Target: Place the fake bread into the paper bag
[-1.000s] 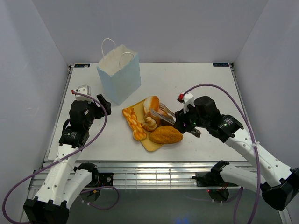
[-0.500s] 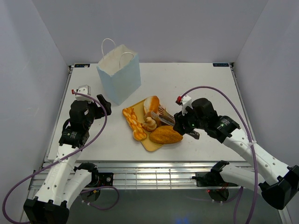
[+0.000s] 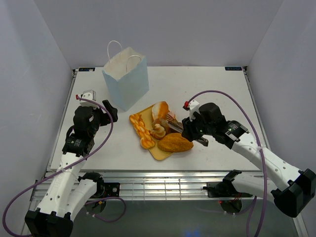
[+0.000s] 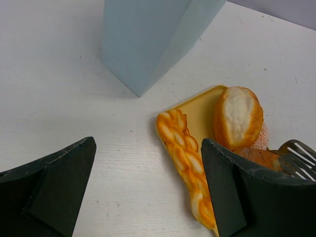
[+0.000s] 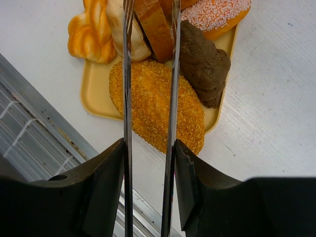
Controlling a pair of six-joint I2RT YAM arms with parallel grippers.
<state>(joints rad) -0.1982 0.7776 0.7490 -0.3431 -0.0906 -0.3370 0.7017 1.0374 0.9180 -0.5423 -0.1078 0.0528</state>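
Observation:
The pale blue paper bag (image 3: 126,76) stands upright at the back left; its base shows in the left wrist view (image 4: 148,39). The bread lies on a yellow tray (image 3: 159,150): orange braid (image 3: 139,129), white-orange loaf (image 3: 160,110), golden oval loaf (image 3: 175,143). My right gripper (image 3: 193,133) is shut on the metal tongs (image 5: 173,98). The tong blades reach over the golden loaf (image 5: 158,106) and straddle a tan piece (image 5: 153,29). A dark brown roll (image 5: 202,64) and a pink-sprinkled piece (image 5: 215,15) lie beside them. My left gripper (image 3: 109,111) is open and empty, left of the braid (image 4: 185,158).
The tray's near corner (image 5: 96,94) lies close to the table's front edge and the metal rail (image 5: 29,123). Grey walls close in the table on three sides. White table surface lies between the bag and the tray (image 4: 123,128).
My right arm has moved down a little, squeezing the tongs further closed over the bread. The left arm, bag and tray have not moved.

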